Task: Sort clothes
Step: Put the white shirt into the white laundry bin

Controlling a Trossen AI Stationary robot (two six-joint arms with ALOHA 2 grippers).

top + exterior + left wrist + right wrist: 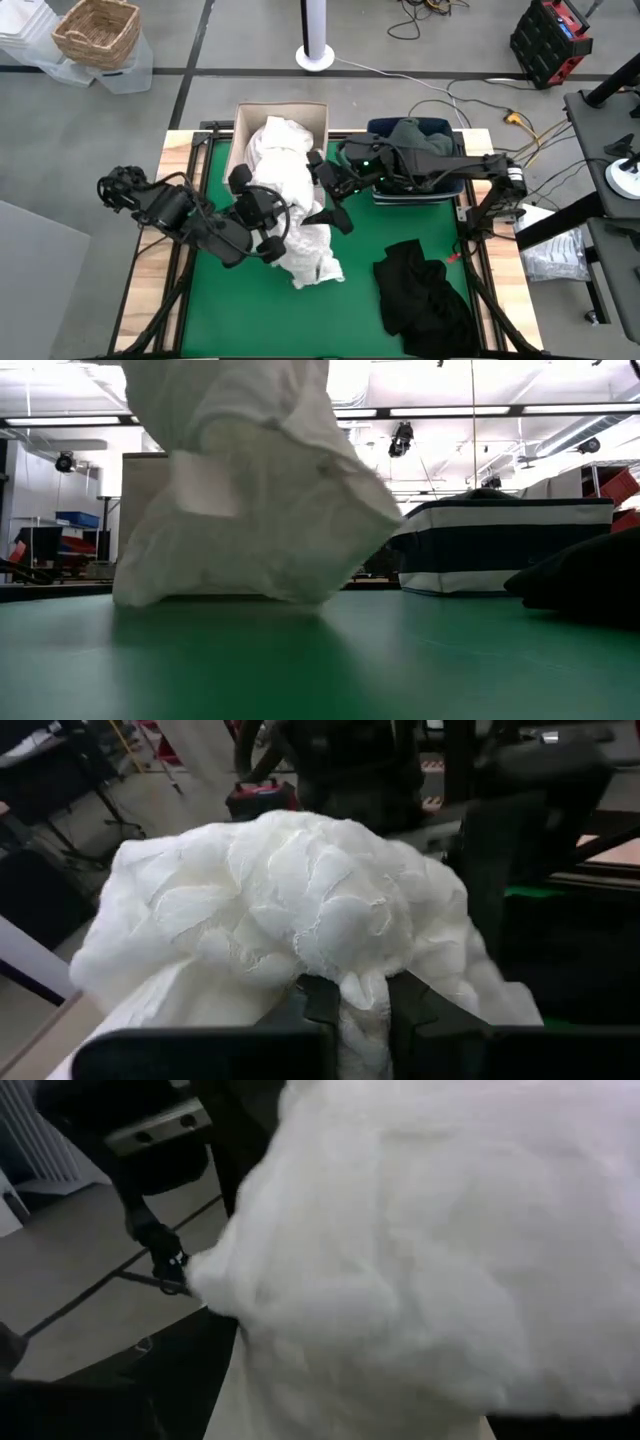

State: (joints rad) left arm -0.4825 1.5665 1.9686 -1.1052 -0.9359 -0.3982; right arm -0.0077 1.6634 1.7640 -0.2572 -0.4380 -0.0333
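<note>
A white lacy garment point(295, 215) stretches from the beige fabric box point(240, 125) down over the green mat, and its lower end point(250, 575) hangs just above the mat. My left gripper point(365, 1010) comes in from the table's left point(262, 215) and is shut on this garment. My right gripper point(332, 192) reaches in from the right, open, with the white cloth point(420, 1250) close before it. More white clothes point(280, 135) lie in the box. A dark green garment point(420, 138) lies in the navy bin point(415, 192). A black garment point(420, 290) lies on the mat. My left gripper pinches a bunched fold of the white garment's lace point(362, 990) between its two fingers point(320, 1005). It comes level from the table's left side. The cloth bulges beyond the fingers, and the garment's lower end point(250, 575) hangs just above the mat. My right gripper stands against the white garment; I cannot tell whether it touches it.
The navy bin with white stripes point(500, 550) stands at the far right of the mat, and the beige box at the far middle. The black garment point(590, 580) takes up the near right. Bare green mat point(230, 300) lies near left. Cables and a basket point(95, 32) lie on the floor beyond.
</note>
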